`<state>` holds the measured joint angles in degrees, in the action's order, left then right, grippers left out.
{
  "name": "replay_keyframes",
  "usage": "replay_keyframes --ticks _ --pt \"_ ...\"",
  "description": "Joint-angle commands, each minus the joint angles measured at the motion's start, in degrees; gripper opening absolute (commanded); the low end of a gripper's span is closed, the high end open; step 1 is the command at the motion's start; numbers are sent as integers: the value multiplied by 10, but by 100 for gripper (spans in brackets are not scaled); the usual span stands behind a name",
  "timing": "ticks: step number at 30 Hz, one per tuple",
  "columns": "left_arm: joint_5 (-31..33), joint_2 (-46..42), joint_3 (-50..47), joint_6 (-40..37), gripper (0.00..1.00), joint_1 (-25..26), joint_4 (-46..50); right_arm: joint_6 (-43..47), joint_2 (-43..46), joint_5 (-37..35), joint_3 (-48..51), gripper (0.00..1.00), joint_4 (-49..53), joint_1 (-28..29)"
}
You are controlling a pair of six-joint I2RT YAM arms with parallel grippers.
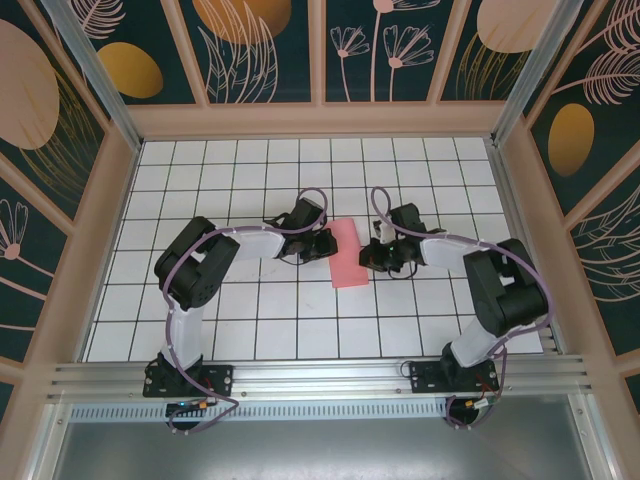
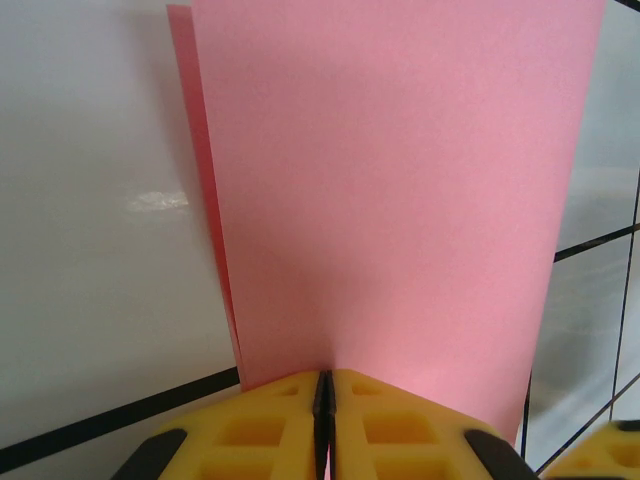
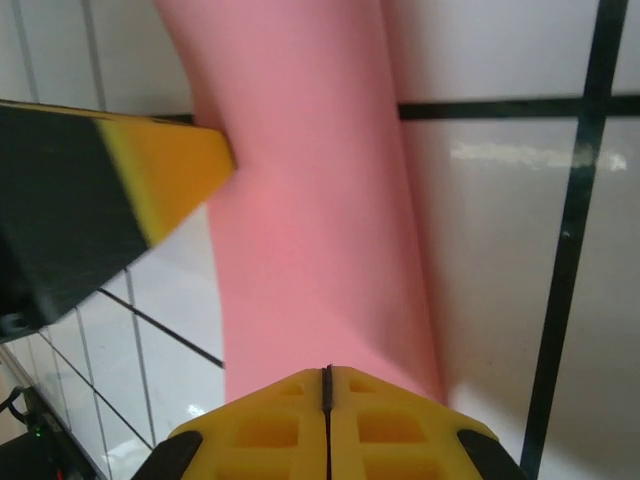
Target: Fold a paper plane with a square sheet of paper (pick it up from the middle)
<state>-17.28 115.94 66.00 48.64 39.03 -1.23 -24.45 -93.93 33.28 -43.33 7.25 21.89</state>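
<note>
**Top external view.** Locate the square sheet of paper (image 1: 347,254) near the middle of the table (image 1: 250,320). It presents as a narrow strip, which suggests it is doubled over on itself. The left gripper (image 1: 322,245) meets the sheet's left edge. The right gripper (image 1: 372,255) meets its right edge, almost directly opposite. Judge this as a press and a stroke: the left gripper keeps the thin paper down while the right moves along it so that a crease can be set.

**Left wrist view.** Observe the left gripper (image 2: 323,390). Its jaws are pressed together to a hairline, with the sheet (image 2: 400,200) running on beneath the tips. A second layer shows just behind the sheet's left border, consistent with a fold. Treat this gripper as pressing on the paper.

**Right wrist view.** Observe the right gripper (image 3: 327,385). Its jaws are likewise closed to a thin seam over the sheet (image 3: 310,220). At the sheet's far edge, one yellow finger (image 3: 170,165) of the left gripper touches the paper. The sheet appears to bow slightly between the two grippers.
</note>
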Motion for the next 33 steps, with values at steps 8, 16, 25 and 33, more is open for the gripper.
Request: replay_keyframes --ticks 8,16,25,33 --pt "62 59 -20 -3 14 0 84 -16 40 -23 123 8 -33 -2" --pt "65 59 -20 -5 14 0 85 -22 120 -25 125 8 -5 -5" --pt "66 61 -19 -10 13 0 89 -70 34 -23 11 7 -103 -3" --pt "66 67 -10 -8 12 0 101 -100 -64 -28 -23 5 -205 -4"
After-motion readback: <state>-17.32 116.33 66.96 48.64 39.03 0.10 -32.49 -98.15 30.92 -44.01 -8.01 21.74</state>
